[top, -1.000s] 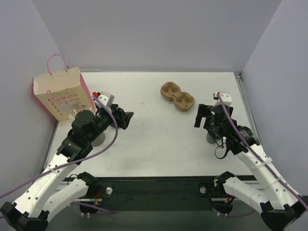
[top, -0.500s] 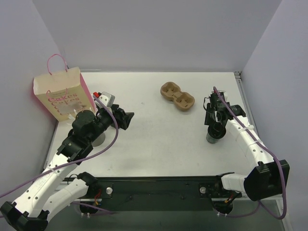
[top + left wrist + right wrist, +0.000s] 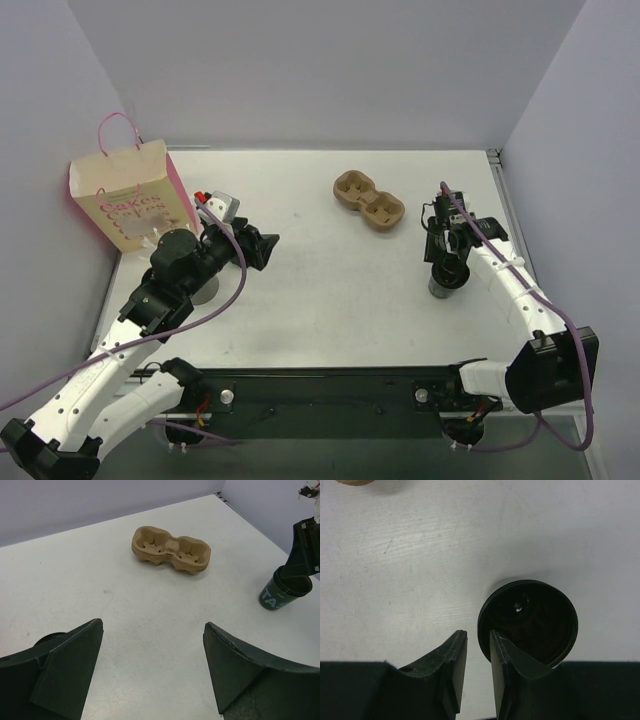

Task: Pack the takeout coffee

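The takeout coffee (image 3: pixel 441 286) stands upright on the white table at the right. Its body is dark with pale lettering under a black lid (image 3: pixel 532 622), and it also shows in the left wrist view (image 3: pixel 279 592). My right gripper (image 3: pixel 444 260) points down onto it. Its jaws (image 3: pixel 478 631) are drawn close together astride the lid's left rim, one finger over the lid and the other outside it. My left gripper (image 3: pixel 265 247) hovers over the middle-left of the table, wide open (image 3: pixel 153 625), with only bare table between its fingers.
A brown moulded cup carrier (image 3: pixel 369 201) lies at the back centre (image 3: pixel 171 550). A paper bag with pink handles (image 3: pixel 125 205) stands at the back left. A grey cup (image 3: pixel 207 291) is partly hidden under my left arm. Walls close in the table.
My right arm swung in over the takeout coffee, and its jaws closed from wide open to a narrow gap at the lid's rim. The left arm has not moved.
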`<state>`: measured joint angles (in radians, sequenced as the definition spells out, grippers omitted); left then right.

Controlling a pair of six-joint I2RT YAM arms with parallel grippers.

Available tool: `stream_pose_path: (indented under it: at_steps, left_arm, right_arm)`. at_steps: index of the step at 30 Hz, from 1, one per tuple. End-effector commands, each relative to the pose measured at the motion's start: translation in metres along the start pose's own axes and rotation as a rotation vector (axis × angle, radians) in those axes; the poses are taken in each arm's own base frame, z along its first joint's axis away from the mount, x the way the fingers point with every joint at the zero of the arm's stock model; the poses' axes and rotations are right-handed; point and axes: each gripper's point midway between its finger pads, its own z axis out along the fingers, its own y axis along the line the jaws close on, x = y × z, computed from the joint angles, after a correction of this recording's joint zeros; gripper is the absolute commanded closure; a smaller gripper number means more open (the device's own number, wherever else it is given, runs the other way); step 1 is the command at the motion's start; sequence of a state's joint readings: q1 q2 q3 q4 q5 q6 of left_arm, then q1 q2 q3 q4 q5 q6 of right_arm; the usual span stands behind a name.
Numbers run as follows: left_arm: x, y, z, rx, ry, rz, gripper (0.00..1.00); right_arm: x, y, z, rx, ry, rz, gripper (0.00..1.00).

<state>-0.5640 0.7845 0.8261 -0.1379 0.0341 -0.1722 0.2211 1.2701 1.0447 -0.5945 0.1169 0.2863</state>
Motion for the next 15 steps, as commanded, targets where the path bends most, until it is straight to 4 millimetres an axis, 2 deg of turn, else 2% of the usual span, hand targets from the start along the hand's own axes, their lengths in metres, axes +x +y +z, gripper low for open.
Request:
stream_pose_path:
  at_steps: [1, 8, 15]
  left_arm:
    - [-0.0175, -0.0065, 0.0003, 0.026, -0.059, 0.005, 0.09]
    - [-0.0165, -0.0073, 0.0014, 0.031, -0.055, 0.005, 0.09]
    - [-0.0171, -0.0077, 0.0013, 0.033, -0.056, 0.005, 0.09]
  right_arm:
    - [0.0154, -0.0029, 0.0085, 0.017, 0.066, 0.004, 0.73]
    - [0.0187, -0.0040, 0.0144, 0.023, 0.080, 0.021, 0.73]
    - [0.0221, -0.0048, 0.0184, 0.021, 0.095, 0.024, 0.78]
